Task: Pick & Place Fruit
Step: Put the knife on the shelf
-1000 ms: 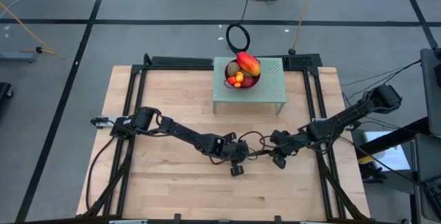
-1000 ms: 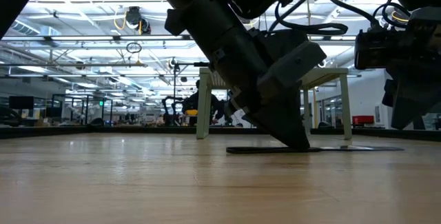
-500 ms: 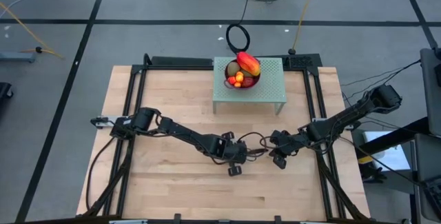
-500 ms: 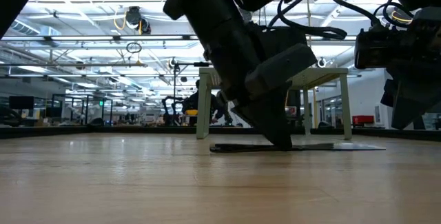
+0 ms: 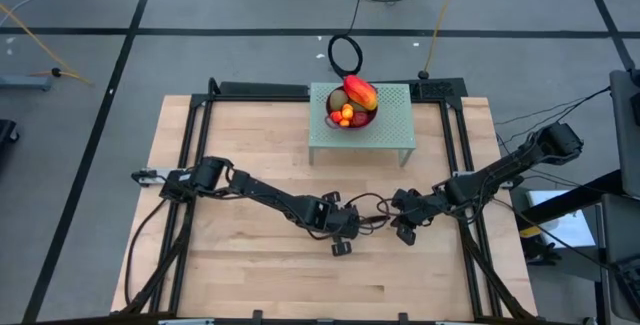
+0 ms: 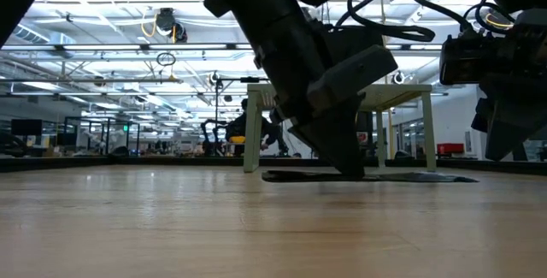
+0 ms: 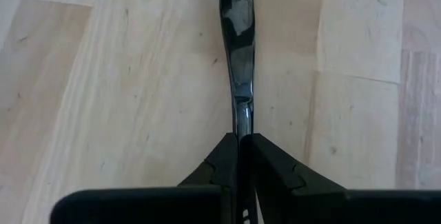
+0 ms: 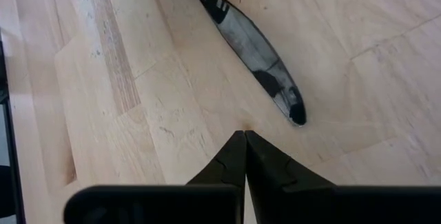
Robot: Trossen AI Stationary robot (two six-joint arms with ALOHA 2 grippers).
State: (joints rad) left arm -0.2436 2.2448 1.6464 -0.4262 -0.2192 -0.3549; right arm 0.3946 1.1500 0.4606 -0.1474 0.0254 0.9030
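Note:
The fruit (image 5: 352, 105) lies heaped in a purple bowl (image 5: 366, 120) on a small green table (image 5: 395, 130) at the far middle: a red-yellow mango (image 5: 361, 93), a kiwi (image 5: 338, 100) and small orange pieces (image 5: 347, 113). No gripper is near it. A long dark knife (image 6: 402, 176) is held just above the wooden table between my two grippers. My left gripper (image 7: 239, 138) is shut on it. My right gripper (image 8: 244, 134) is shut on nothing, a short way from the knife's broad rounded end (image 8: 295, 112). My left gripper pinches the knife's thin part (image 7: 239, 117) between its two fingers, away from the broad rounded end (image 7: 234, 7). The fingers (image 6: 342, 162) slant down at it from the table's left and lie along the knife. The knife sits level, just off the tabletop.
The small green table stands on legs (image 6: 252, 133) at the far middle of the wooden table (image 5: 240, 265). A dark frame (image 5: 190, 165) runs around the wooden table's edges. Cables (image 5: 372, 205) loop between the two grippers.
My left gripper has shifted a little toward the table's left edge, staying shut on the knife. The knife has moved the same way, then up a little off the tabletop, and stays level.

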